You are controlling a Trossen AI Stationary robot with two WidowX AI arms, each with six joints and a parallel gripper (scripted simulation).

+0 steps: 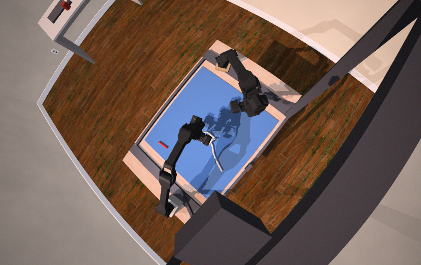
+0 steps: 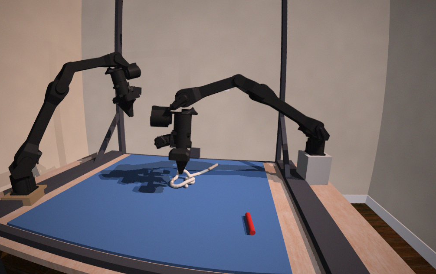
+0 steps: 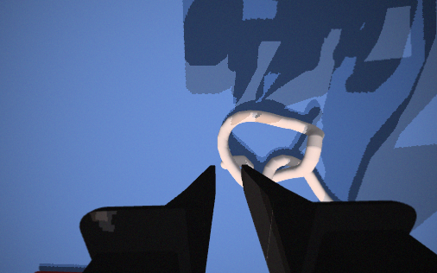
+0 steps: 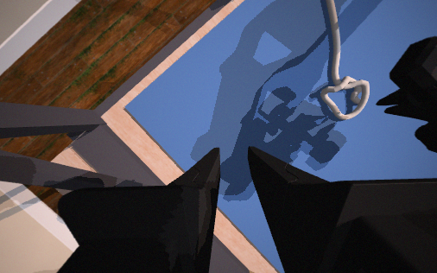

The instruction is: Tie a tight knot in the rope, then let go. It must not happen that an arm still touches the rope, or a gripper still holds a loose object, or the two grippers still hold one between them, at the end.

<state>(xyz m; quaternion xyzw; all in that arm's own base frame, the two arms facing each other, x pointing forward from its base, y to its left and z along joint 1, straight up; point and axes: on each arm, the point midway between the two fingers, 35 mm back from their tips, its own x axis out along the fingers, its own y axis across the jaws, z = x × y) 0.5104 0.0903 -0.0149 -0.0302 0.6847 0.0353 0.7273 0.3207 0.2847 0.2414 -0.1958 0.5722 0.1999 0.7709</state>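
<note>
The white rope lies on the blue mat in a loose, open knot with a straight tail running off; it also shows in the top view, the left wrist view and the right wrist view. My left gripper points straight down with its tips just above the knot's loop. Its fingers stand nearly together with part of the knot's loop showing in the narrow gap between the tips. My right gripper hangs high above the mat, nearly closed and empty.
A small red cylinder lies on the mat near its front right, far from the rope; it also shows in the top view. Dark frame posts stand at the back corners. The left arm's wrist shows in the right wrist view.
</note>
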